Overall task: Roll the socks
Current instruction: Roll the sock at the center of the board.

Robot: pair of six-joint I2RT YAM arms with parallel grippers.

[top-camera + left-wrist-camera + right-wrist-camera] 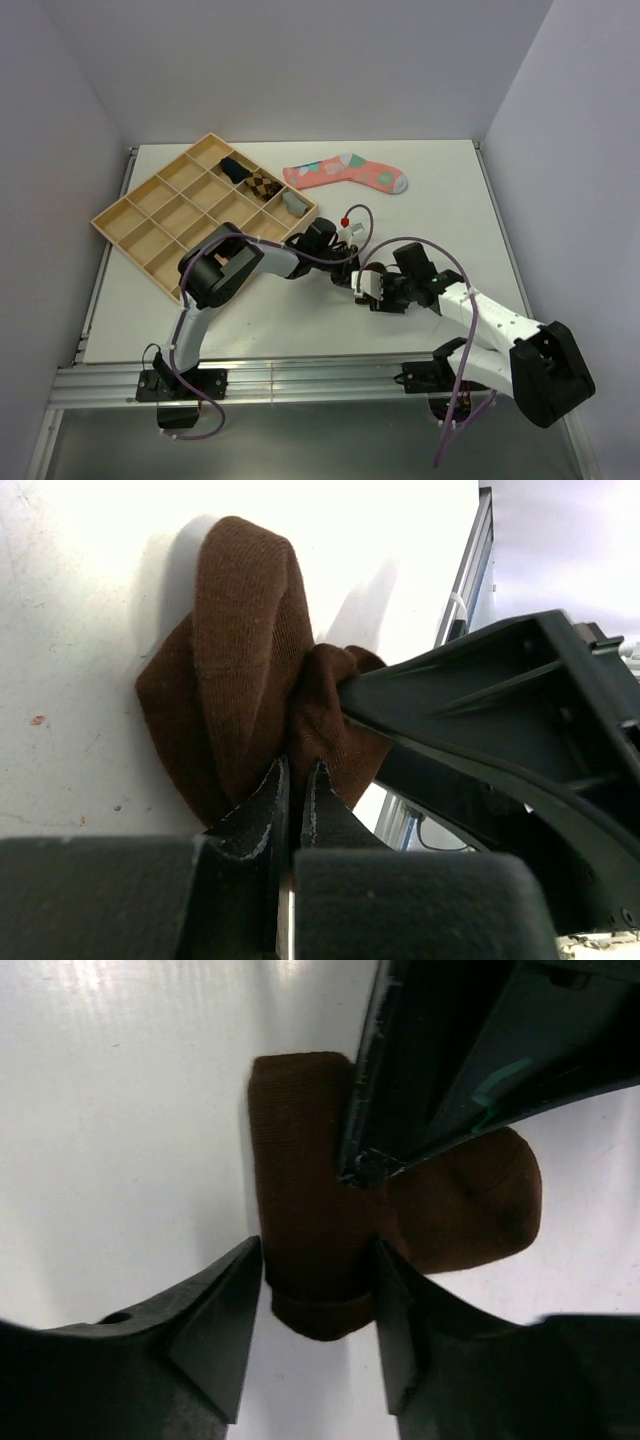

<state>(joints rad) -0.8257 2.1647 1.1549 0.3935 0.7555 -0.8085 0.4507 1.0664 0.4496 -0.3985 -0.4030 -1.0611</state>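
Since left gripper [297, 780] is the anchor: fingers shut on a fold at the near edge of the brown sock [235, 660]. Don't release until the roll is secured.
Right gripper [318, 1250]: fingers half open and closing, straddling the rolled part. Can't tell if the pads press it.
Step (my read): finishing the roll. Close right squarely on the roll, low on the table [450, 200], before left lets go. Soft knit will likely spring open otherwise.
Sock location: table centre, near side, under both grippers. Barely visible from the top camera.
Clash risk: left fingertips sit just beside right's far finger. Move one arm at a time.
Cable [360, 215]: loops over the left wrist, possible snag.
Pink patterned sock [345, 173]: flat at the far side, well apart.
Wooden divider tray [150, 215]: far left, with rolled socks [262, 184] in the right-hand compartments. Not in the way.
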